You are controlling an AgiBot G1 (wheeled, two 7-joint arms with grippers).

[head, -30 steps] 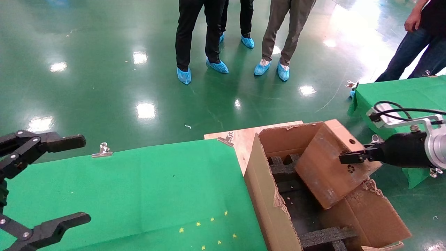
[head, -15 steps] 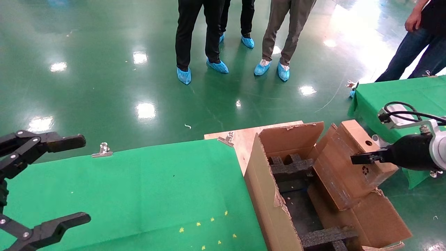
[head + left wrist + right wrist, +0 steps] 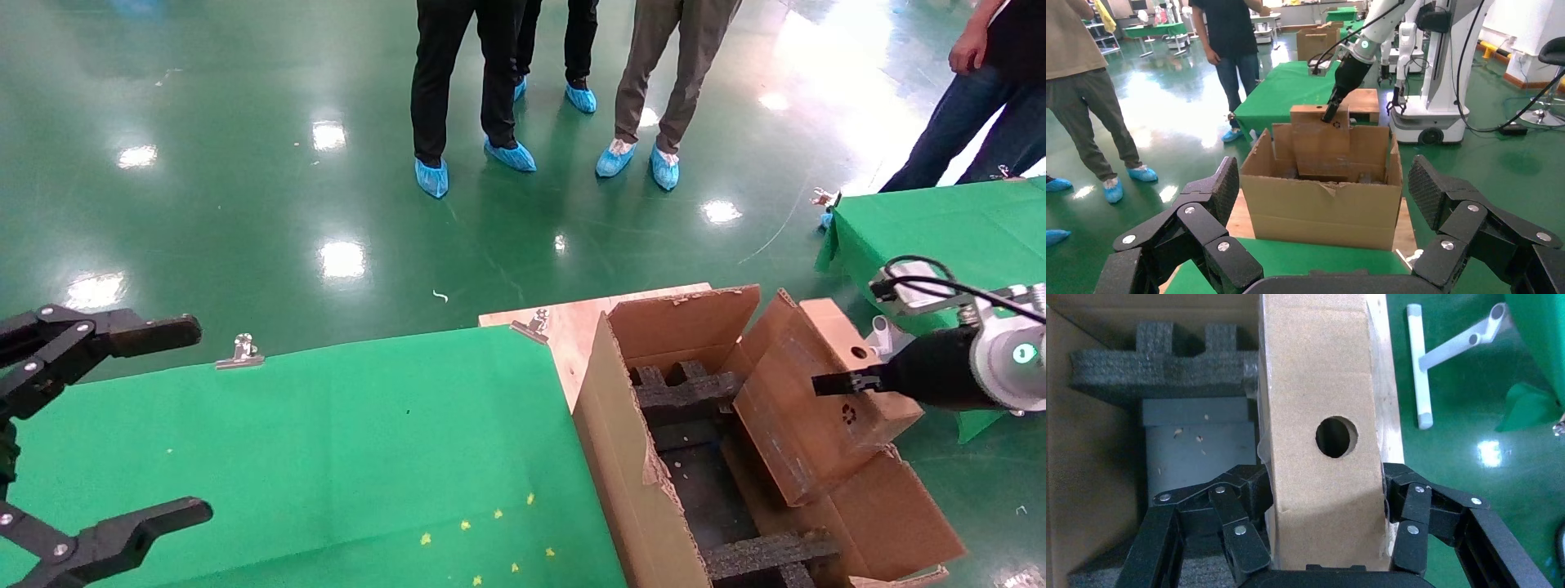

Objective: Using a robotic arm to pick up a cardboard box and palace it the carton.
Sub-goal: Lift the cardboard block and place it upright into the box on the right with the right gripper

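The small cardboard box [image 3: 805, 420] with a round hole in its narrow face hangs tilted over the right side of the large carton [image 3: 633, 482], its lower end inside. My right gripper [image 3: 842, 382] on the white-segmented robotic arm [image 3: 1364, 43] is shut on the box near its holed end. In the right wrist view the black fingers [image 3: 1251, 493] press both broad faces of the box [image 3: 1321, 386], with my right gripper [image 3: 1324, 502] around it. Black foam blocks [image 3: 1168, 361] lie inside the carton. My left gripper [image 3: 186, 420] is open and empty over the green table.
A green-covered table [image 3: 327, 441] lies left of the carton, with metal clips [image 3: 241, 353] on its far edge. A second green table [image 3: 940, 220] stands at the right. Several people [image 3: 466, 82] stand on the green floor beyond. The left wrist view shows the carton [image 3: 1321, 208] ahead.
My right gripper carried the cardboard box slightly to the right, at the carton's right side, then a little lower and back left. The left arm has not moved.
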